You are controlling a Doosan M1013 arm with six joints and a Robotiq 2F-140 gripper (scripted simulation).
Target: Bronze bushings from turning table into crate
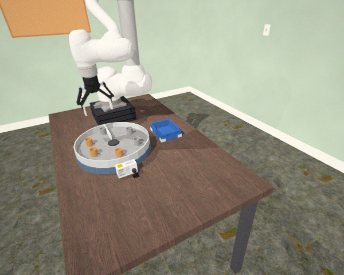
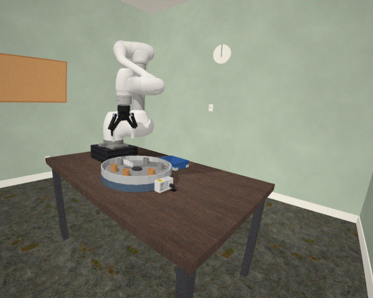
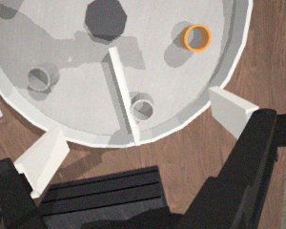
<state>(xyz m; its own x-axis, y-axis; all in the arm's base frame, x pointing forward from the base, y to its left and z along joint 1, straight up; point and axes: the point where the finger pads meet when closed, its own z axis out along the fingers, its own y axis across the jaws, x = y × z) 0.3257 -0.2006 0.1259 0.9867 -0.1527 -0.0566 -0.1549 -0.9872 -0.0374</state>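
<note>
My gripper [image 1: 98, 110] [image 2: 122, 136] [image 3: 135, 120] is open and empty, high above the base side of the turning table [image 1: 106, 163] [image 2: 128, 179] [image 3: 167, 14]. Three bronze bushings stand upright on it: one [image 1: 88, 142] [image 2: 114, 167] [image 3: 209, 38] at the left, one [image 1: 93, 152] [image 2: 125, 172] at the front left, one [image 1: 118, 152] [image 2: 151, 171] at the front. Three steel bushings stand there: one [image 1: 103, 130] [image 2: 120, 161] [image 3: 151, 101] beside the white divider, one [image 1: 129, 130] [image 2: 145, 161] [image 3: 51, 75] at the back right, one [image 1: 136, 141] [image 2: 160, 166] at the right. The blue crate [image 1: 169, 136] [image 2: 180, 166] looks empty.
The white divider [image 1: 108, 132] [image 2: 127, 162] [image 3: 121, 91] reaches from the rim toward the dark hub [image 1: 113, 142] [image 2: 136, 168] [image 3: 105, 19]. A white box [image 1: 126, 169] [image 2: 163, 184] with a black knob stands at the front rim. The black base block [image 1: 116, 115] [image 2: 111, 152] [image 3: 105, 191] is behind the turning table.
</note>
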